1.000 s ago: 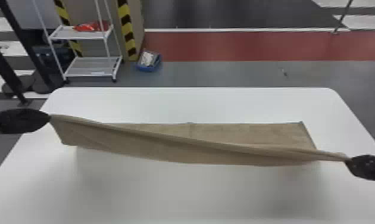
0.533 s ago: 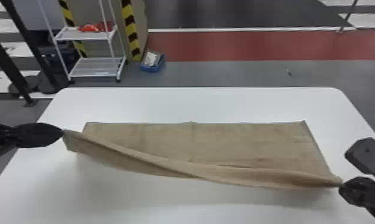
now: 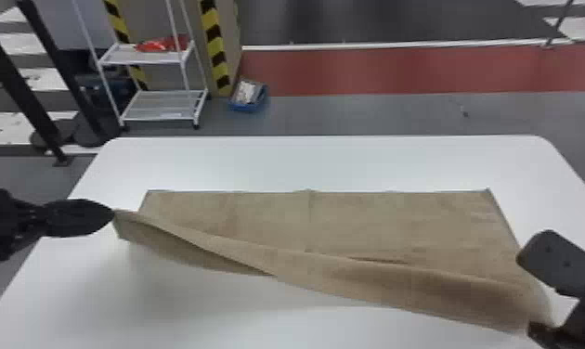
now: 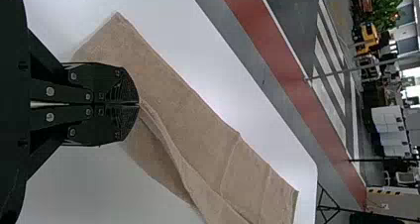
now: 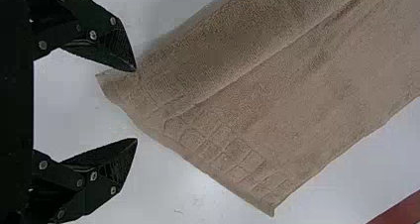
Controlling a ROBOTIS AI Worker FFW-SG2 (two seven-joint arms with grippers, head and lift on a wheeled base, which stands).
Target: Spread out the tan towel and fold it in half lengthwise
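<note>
1. A white table with rounded far corners fills most of the head view, from the middle down to the bottom edge.
2. The tan towel stretches across the centre of the frame. Its far edge is nearly straight; its near side forms a long, loose fold slanting from middle left to lower right.
3. A red floor band crosses the upper right, beyond the table.
4. A white shelf rack stands at upper left.
5. The left gripper, at middle left, has its black fingers closed together, pinching one towel corner.
6. The right gripper, at lower right, has its fingers spread wide, gripping nothing, one fingertip against the towel beside its corner.
7. A small blue bin sits on the floor, right of the rack.
</note>
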